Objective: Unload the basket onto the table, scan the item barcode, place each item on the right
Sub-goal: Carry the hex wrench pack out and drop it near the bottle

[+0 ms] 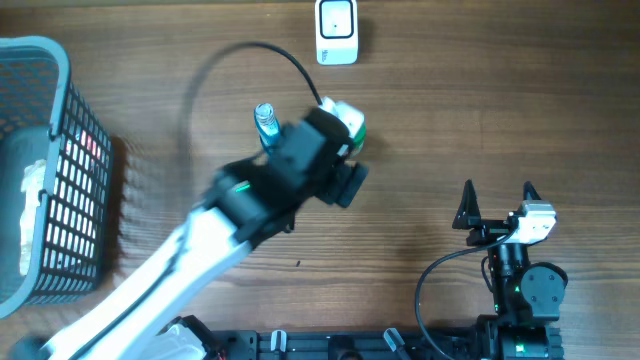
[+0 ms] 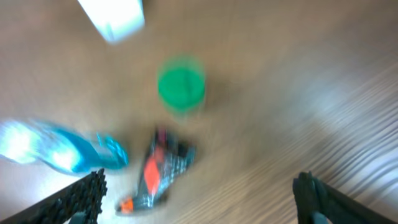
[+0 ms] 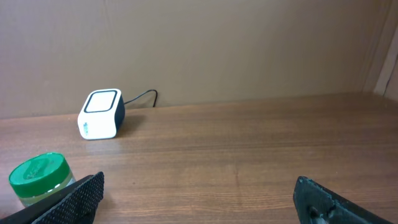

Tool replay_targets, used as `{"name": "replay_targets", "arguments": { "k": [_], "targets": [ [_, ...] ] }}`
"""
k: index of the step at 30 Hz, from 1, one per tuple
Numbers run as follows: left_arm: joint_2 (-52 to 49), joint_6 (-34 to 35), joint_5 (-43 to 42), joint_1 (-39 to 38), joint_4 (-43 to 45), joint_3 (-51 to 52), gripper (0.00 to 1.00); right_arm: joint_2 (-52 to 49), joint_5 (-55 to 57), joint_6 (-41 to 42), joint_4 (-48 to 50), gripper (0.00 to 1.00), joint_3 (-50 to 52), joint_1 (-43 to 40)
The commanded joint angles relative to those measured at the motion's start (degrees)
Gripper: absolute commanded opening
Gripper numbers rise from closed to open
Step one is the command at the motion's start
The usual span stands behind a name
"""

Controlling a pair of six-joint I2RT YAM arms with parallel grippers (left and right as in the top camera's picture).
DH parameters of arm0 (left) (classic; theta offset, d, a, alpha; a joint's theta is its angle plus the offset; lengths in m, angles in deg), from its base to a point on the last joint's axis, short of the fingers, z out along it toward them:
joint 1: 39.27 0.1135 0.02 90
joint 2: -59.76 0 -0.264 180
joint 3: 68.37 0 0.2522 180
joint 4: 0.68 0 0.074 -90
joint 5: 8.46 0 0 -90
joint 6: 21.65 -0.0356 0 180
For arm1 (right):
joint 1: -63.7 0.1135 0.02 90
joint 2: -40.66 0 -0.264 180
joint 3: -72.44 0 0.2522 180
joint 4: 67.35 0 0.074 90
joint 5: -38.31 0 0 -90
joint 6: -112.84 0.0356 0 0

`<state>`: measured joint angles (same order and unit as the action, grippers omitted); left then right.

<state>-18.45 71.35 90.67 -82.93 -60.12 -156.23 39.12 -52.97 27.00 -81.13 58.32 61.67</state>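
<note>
The wooden table [image 1: 450, 100] runs up to a plain brown wall [image 3: 249, 43]. My left gripper [image 2: 199, 186] hangs over the middle of the table with its jaws spread wide and nothing between them, though that wrist view is blurred. On the wood just under it I see a small dark packet [image 2: 161, 165] with red markings, a blue bottle [image 2: 56, 146] beside it and a green-lidded jar [image 2: 181, 86] beyond. The white scanner [image 1: 336, 30] sits at the far edge, apart from all three. My right gripper [image 1: 497, 205] stands open and empty at the near side. A grey basket [image 1: 40, 45] is on the left.
</note>
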Motion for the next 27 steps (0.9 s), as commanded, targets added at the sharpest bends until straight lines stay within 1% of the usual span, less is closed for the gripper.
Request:
{"name": "replay_targets", "arguments": {
  "k": [1, 2, 3, 4, 5, 6, 7, 8, 9, 10, 11, 13, 16, 17, 21, 22, 23, 25, 27],
  "targets": [
    [7.8, 1.0, -1.8, 3.9, -5.5, -14.0, 1.0, 0.3, -0.5, -1.0, 0.2, 1.0, 0.1, 0.2],
    [9.0, 1.6, -1.8, 12.0, -9.8, -22.8, 1.0, 0.3, -0.5, -1.0, 0.2, 1.0, 0.1, 0.2],
    [9.1, 2.0, -1.8, 19.8, -12.6, -28.1, 1.0, 0.3, -0.5, -1.0, 0.2, 1.0, 0.1, 0.2],
    [9.1, 2.4, -1.8, 25.5, -13.7, -30.8, 1.0, 0.3, -0.5, -1.0, 0.2, 1.0, 0.1, 0.2],
    [9.1, 4.3, -1.8, 32.2, -14.6, -33.3, 1.0, 0.3, -0.5, -1.0, 0.2, 1.0, 0.1, 0.2],
    [9.1, 6.5, -2.4, 41.2, -15.3, -35.1, 1.0, 0.3, -0.5, -1.0, 0.2, 1.0, 0.1, 0.2],
    [9.1, 8.6, -3.3, 47.8, -15.5, -35.6, 1.0, 0.3, -0.5, -1.0, 0.2, 1.0, 0.1, 0.2],
    [9.1, 10.0, -4.7, 52.9, -15.5, -35.6, 1.0, 0.3, -0.5, -1.0, 0.2, 1.0, 0.1, 0.2],
    [8.8, 12.2, -8.3, 61.4, -15.9, -35.6, 1.0, 0.3, -0.5, -1.0, 0.2, 1.0, 0.1, 0.2],
    [8.2, 14.1, -10.9, 67.9, -16.2, -35.6, 1.0, 0.3, -0.5, -1.0, 0.2, 1.0, 0.1, 0.2],
    [7.3, 16.0, -13.3, 73.5, -16.8, -35.6, 1.0, 0.3, -0.5, -1.0, 0.2, 1.0, 0.1, 0.2],
    [4.7, 20.5, -15.1, 81.3, -18.8, -35.6, 1.0, 0.3, -0.5, -1.0, 0.2, 1.0, 0.1, 0.2],
    [-0.8, 25.3, -15.3, 88.3, -22.3, -35.6, 1.0, 0.3, -0.5, -1.0, 0.2, 1.0, 0.1, 0.2],
    [-4.6, 25.8, -15.3, 90.1, -23.6, -35.6, 1.0, 0.3, -0.5, -1.0, 0.2, 1.0, 0.1, 0.2],
    [-15.8, 25.2, -15.3, 90.8, -24.3, -35.6, 1.0, 0.3, -0.5, -1.0, 0.2, 1.0, 0.1, 0.2],
    [-18.0, 23.2, -15.3, 90.8, -23.7, -35.6, 1.0, 0.3, -0.5, -1.0, 0.2, 1.0, 0.1, 0.2],
    [-21.2, 18.1, -15.3, 90.8, -22.6, -35.6, 1.0, 0.3, -0.5, -1.0, 0.2, 1.0, 0.1, 0.2],
    [-25.4, 11.2, -15.8, 90.8, -21.9, -35.6, 1.0, 0.3, -0.5, -1.0, 0.2, 1.0, 0.1, 0.2],
    [-28.5, 5.9, -17.8, 90.8, -22.3, -35.6, 1.0, 0.3, -0.5, -1.0, 0.2, 1.0, 0.1, 0.2]
  ]
}}
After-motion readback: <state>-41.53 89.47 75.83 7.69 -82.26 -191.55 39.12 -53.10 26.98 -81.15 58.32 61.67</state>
